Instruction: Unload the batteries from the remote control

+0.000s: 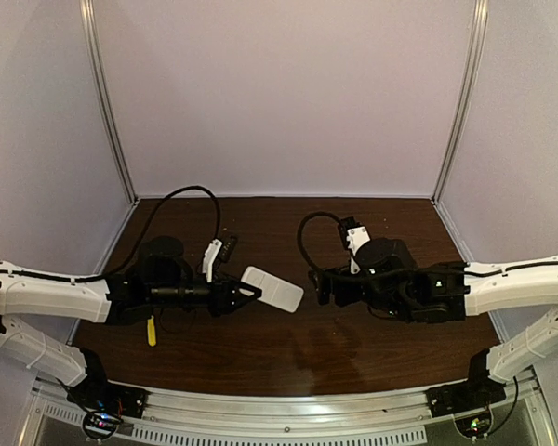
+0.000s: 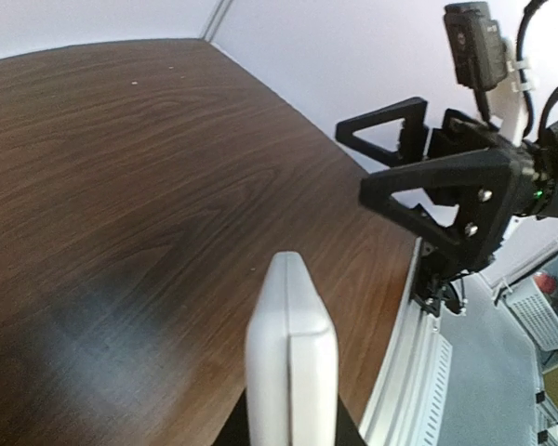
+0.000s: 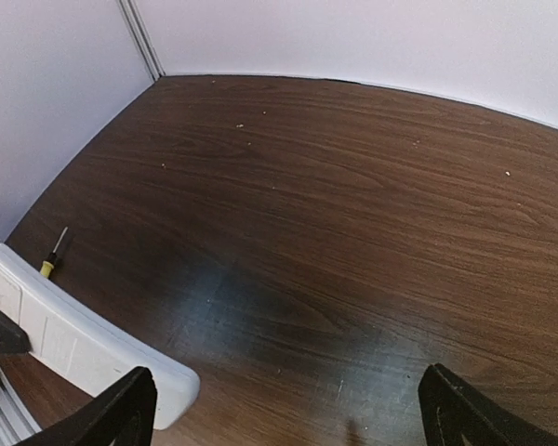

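Your remote (image 1: 272, 288) is up off the table (image 1: 353, 358), near the middle of the workspace and a little left of centre. It is a flat white bar, and it sticks out from your left gripper (image 1: 246, 295), which is clenched on one end of it. The free end points toward the right arm. In the left wrist view you see the remote (image 2: 290, 358) edge-on, with a seam running along its thin side and its shadow on the wood below. From the right wrist view the remote (image 3: 74, 339) comes in at the lower left, broad face up, its rounded end free.

Your right gripper (image 1: 318, 283) faces that free end from just beside it, not touching. Its jaws are spread wide with nothing between them: in its own view the two black fingers (image 3: 121, 409) sit at the bottom corners with bare wood between.

A yellow-handled screwdriver (image 1: 151, 330) lies on the table beneath the left arm, well apart from the remote.
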